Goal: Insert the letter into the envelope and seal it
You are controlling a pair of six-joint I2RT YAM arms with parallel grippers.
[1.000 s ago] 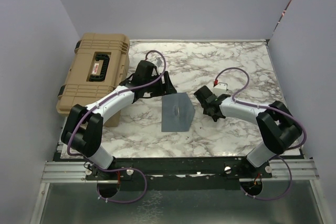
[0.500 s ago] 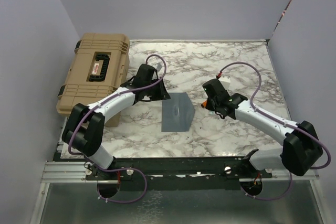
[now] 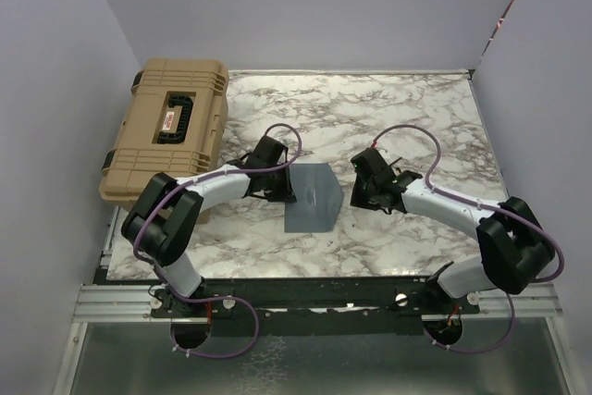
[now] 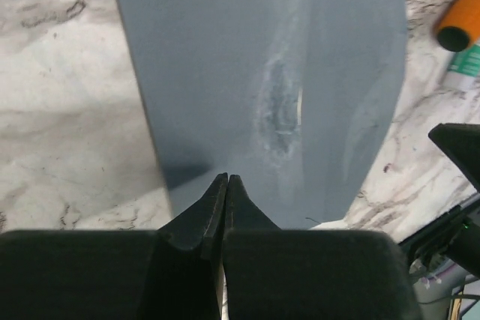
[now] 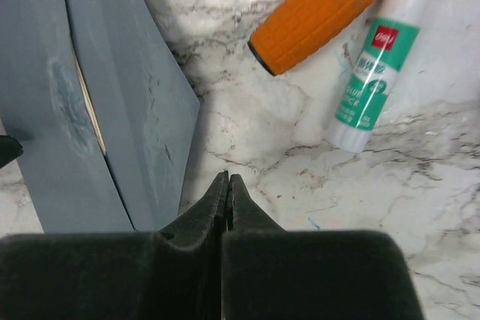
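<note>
The grey-blue envelope [image 3: 313, 196] lies flat on the marble table with its flap open to the right. Of the letter only a thin cream edge [image 5: 88, 106] shows in the flap's seam; the rest is hidden inside. My left gripper [image 4: 226, 177] is shut, its tips low over the envelope's [image 4: 255, 73] left edge, nothing between them. At the envelope's [image 5: 97, 110] right edge my right gripper [image 5: 227, 177] is also shut and empty, its tips over bare marble. In the top view the two grippers, left [image 3: 287, 189] and right [image 3: 357, 193], flank the envelope.
A glue stick with a white-green body [image 5: 373, 73] lies beside an orange ribbed object on the marble just right of the envelope. A tan hard case [image 3: 166, 131] sits at the table's left edge. Walls stand on three sides.
Both grippers have gone from open to shut. The left one has come forward to the envelope's left edge, and the right arm has swung in to its right edge.
</note>
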